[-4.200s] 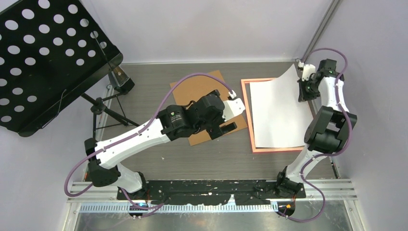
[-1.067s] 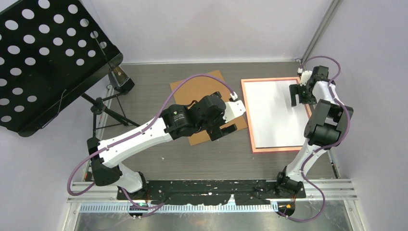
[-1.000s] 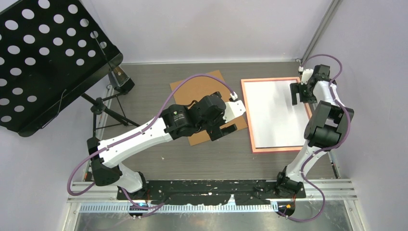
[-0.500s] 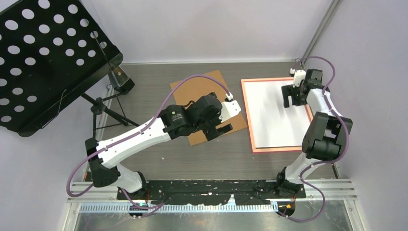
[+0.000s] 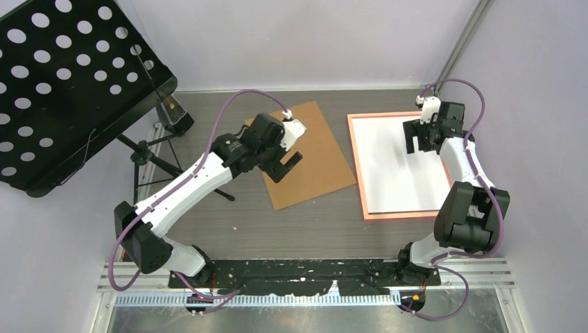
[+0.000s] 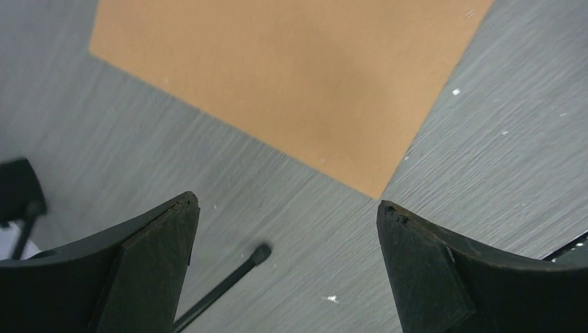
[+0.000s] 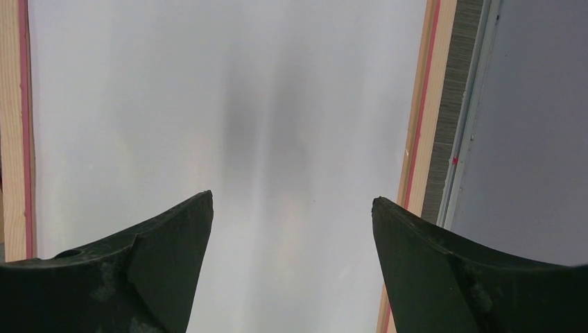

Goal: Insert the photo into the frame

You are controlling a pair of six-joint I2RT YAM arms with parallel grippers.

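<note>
on the right side of the grey wood-grain table [image 5: 277, 222] lies the frame [image 5: 357, 166], a thin pink-orange rectangle lying flat. inside its border sits the photo [image 5: 402, 180], white back up, smooth and faintly glossy, its edges parallel to the frame's rails. from the right wrist the photo [image 7: 229, 104] fills the space between two rails of the frame [image 7: 424, 139], which show pale bare wood with a thin pink line along the inner side.

the right gripper [image 5: 417, 144] hangs over the far half of the photo, near the frame's right rail. its black wedge-shaped fingers [image 7: 159, 270] are spread wide with nothing between them. it seems clear of the paper, though the height is hard to judge.

left of the frame and apart from it, a plain brown backing board [image 5: 322, 152] lies flat, matte, turned at a slant. the left gripper [image 5: 285, 166] hovers by the board's left side, spread just as wide and empty. from its wrist camera one corner of the board points toward the gap between the fingers.

a black perforated music stand [image 5: 62, 83] on a tripod stands at the far left, one thin leg [image 6: 225, 288] crossing the table.
</note>
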